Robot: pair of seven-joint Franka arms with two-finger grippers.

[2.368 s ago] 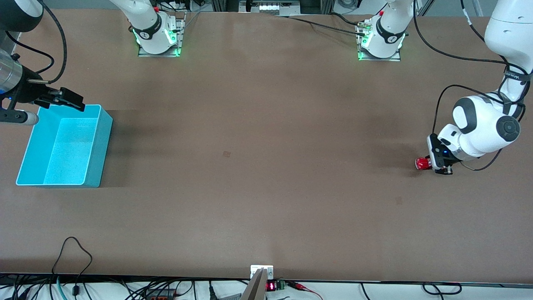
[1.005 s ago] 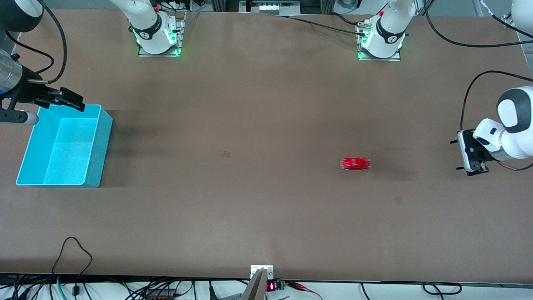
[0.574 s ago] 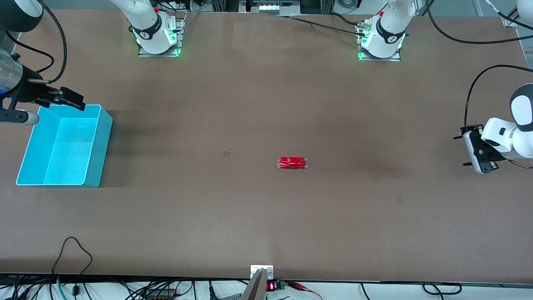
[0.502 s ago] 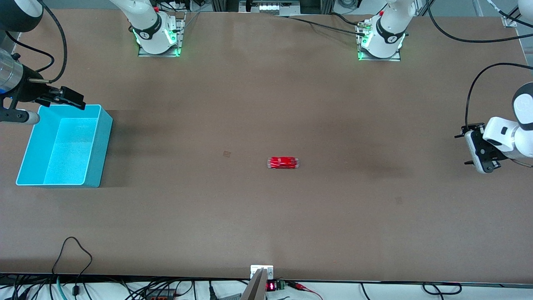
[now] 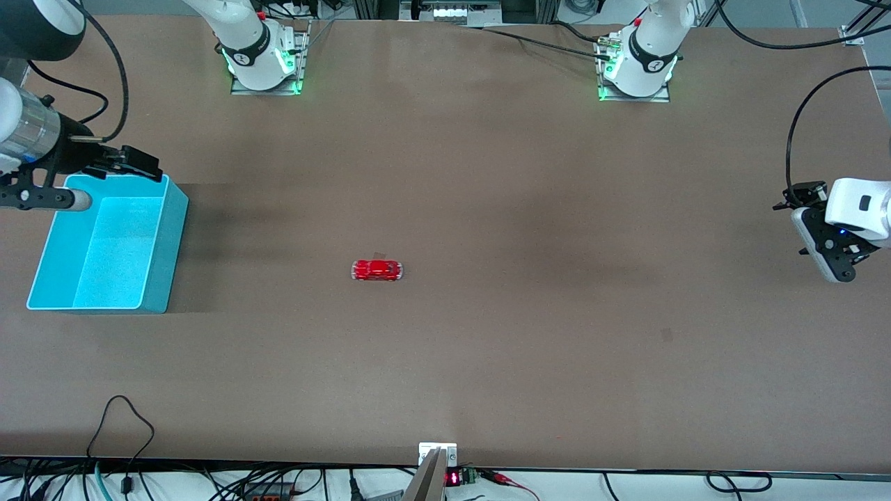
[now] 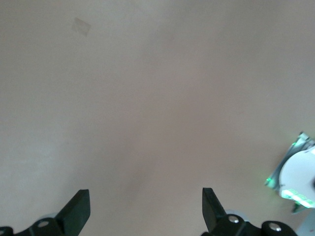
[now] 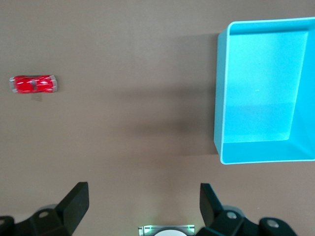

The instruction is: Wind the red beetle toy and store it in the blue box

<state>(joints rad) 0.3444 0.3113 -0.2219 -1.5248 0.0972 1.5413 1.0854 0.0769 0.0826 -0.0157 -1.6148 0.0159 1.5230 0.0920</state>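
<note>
My right hand [image 5: 143, 164] hangs wide open and empty over the blue box [image 5: 156, 278], ready for the red beetle toy [image 5: 376, 270] mid-desk [image 5: 487, 362]; left hand [image 5: 800, 205] open, empty, still moving away.

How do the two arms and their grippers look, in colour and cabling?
Both arms are glossy white with dark joint bands, black cables and green-lit bases. The left gripper is white-bodied with black fingers; the right gripper is black, behind a silvery wrist section.
</note>
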